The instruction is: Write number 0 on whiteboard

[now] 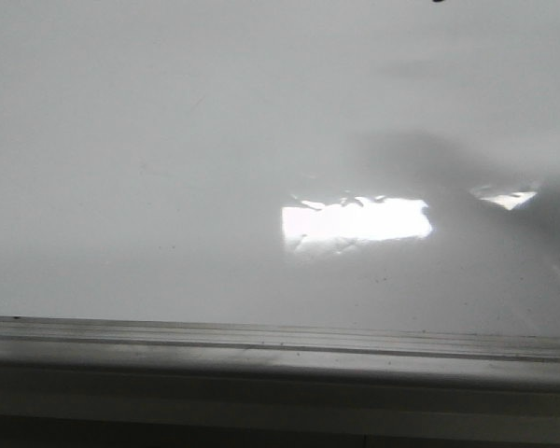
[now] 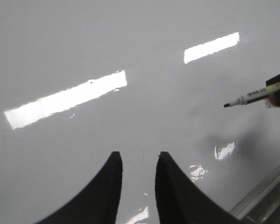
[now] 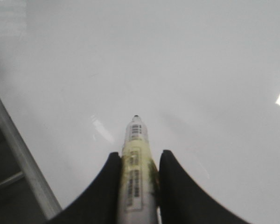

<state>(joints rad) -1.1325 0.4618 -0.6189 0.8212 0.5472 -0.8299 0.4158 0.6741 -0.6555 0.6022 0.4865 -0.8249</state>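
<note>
Right gripper (image 3: 137, 161) pinched on a marker (image 3: 136, 179), pale yellow-labelled barrel clamped between both black fingers, cap off, dark tip pointing out ahead. Tip hovering over whiteboard (image 3: 191, 74); looks just clear of the surface in the left wrist view, contact not certain. Left gripper (image 2: 139, 161) holding nothing, fingers slightly parted with a narrow gap, parked above the board well apart from the marker. Same marker (image 2: 252, 97) visible from the left wrist, reaching in from the edge with its shadow under it. Board surface glossy, only bright light reflections (image 1: 355, 222) and an arm shadow on it; grey frame rail (image 1: 280, 359) along the near edge. No number 0 anywhere in view, no ink line at all near the tip. Judged: pen grasped and positioned, whole loop still to draw; stroke not yet started.
</note>
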